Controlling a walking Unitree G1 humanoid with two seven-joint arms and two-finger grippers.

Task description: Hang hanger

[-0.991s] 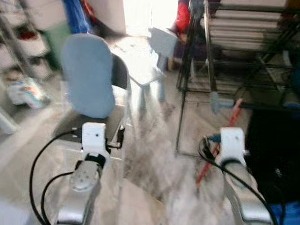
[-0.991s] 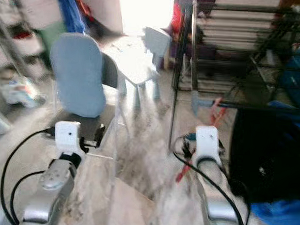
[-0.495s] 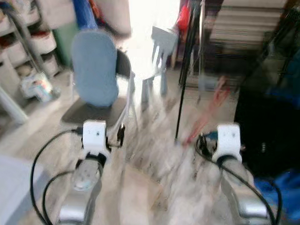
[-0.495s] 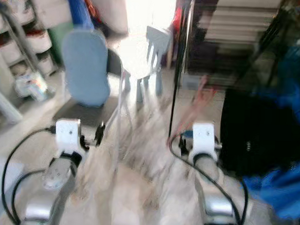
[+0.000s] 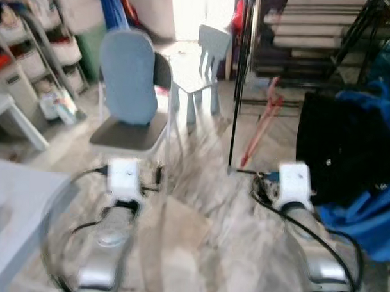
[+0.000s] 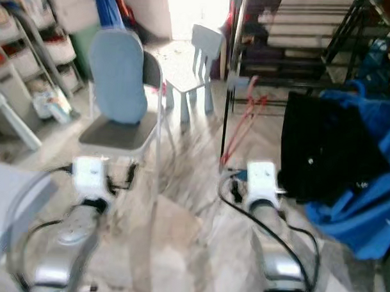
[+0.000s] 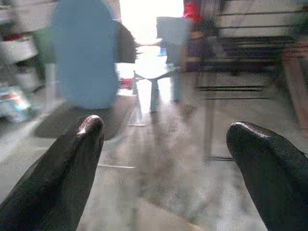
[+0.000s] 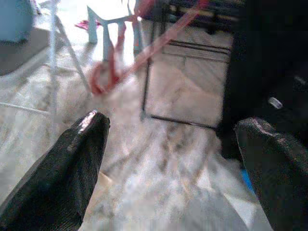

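Red hanger (image 5: 259, 130) against black rack (image 5: 240, 90) — right end effector (image 8: 168, 159) open, empty.

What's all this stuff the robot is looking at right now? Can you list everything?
Hanger: one, red, leaning against the black rack ahead.
Rack: one, black metal, right of centre.
Black garment: one, hanging at right.
Blue fabric: one, beneath the black garment.
Folding chair: one, grey with light blue back cover, left of centre.
Small chair: one, pale blue, behind the folding chair.
Shelving: one unit, far left, cluttered.
White surface: one, near left.
Left hand: black fingers apart, empty.
Right hand: black fingers apart, empty, pointing towards the hanger.
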